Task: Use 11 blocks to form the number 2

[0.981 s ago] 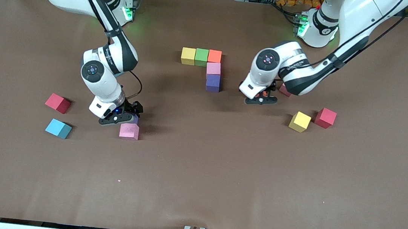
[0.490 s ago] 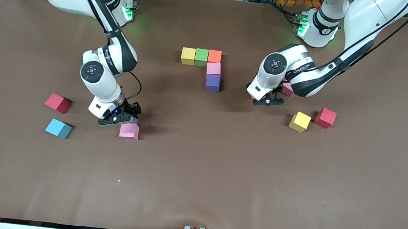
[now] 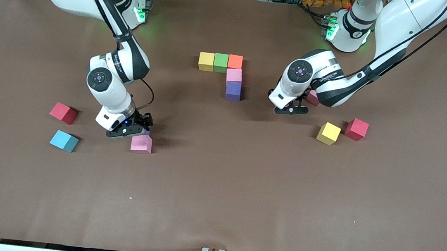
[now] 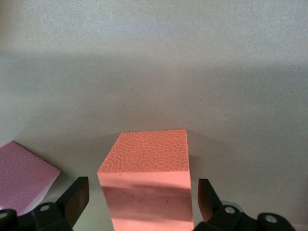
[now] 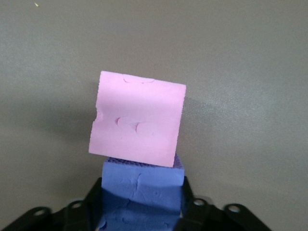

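worktop [image 3: 215,207] brown | number 2 [image 3: 229,74] partial: 5 cubes, yellow-green-orange row, pink and purple below orange | left gripper [image 4: 142,204] released, fingers astride salmon block [image 4: 147,183], seen only in left wrist view | right gripper [image 5: 139,204] grasping purple block [image 5: 142,192], which touches pink block [image 3: 141,143]; front view nearly hides purple

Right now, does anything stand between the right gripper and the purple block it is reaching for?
Nothing visible does. The jaws of the right gripper hug the purple block; a pink block touches it on the side nearer the front camera, outside the jaws. The left gripper hangs open around an orange block.
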Controlling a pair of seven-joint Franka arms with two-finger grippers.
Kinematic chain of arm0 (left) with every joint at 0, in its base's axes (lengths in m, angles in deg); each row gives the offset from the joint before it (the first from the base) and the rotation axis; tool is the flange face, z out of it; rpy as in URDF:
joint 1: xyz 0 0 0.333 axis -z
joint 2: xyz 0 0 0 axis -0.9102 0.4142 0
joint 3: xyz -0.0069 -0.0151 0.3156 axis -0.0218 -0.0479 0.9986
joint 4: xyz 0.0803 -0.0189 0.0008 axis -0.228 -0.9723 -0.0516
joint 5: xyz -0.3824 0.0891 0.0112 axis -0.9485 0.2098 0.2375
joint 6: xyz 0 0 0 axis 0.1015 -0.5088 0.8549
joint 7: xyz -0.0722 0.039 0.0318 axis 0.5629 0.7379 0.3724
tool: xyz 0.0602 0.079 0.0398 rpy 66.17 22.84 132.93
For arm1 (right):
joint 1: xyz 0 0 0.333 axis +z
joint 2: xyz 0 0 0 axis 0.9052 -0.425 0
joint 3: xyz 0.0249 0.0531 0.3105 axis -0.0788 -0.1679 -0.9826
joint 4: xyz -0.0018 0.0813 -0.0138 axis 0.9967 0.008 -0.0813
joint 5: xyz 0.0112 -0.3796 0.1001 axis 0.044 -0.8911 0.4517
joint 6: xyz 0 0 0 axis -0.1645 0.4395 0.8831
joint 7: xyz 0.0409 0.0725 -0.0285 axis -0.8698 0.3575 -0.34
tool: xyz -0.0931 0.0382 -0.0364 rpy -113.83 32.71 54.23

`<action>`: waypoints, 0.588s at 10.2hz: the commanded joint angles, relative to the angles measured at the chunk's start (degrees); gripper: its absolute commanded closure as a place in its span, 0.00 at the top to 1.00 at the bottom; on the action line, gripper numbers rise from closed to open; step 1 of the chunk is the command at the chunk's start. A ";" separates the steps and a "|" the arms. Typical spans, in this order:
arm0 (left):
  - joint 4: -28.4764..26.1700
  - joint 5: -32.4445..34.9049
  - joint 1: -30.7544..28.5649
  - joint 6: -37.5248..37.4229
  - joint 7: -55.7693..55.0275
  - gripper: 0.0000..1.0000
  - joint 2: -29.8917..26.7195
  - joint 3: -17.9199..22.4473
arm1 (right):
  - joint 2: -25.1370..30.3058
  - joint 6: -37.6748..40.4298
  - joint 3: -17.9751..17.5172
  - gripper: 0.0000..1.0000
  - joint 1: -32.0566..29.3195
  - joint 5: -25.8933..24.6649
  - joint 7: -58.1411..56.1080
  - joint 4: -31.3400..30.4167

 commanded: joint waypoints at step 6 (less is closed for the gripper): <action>0.16 1.84 -0.19 2.17 -1.14 1.00 1.37 0.54 | 9.64 14.39 -1.07 0.58 1.34 -0.90 0.16 -1.16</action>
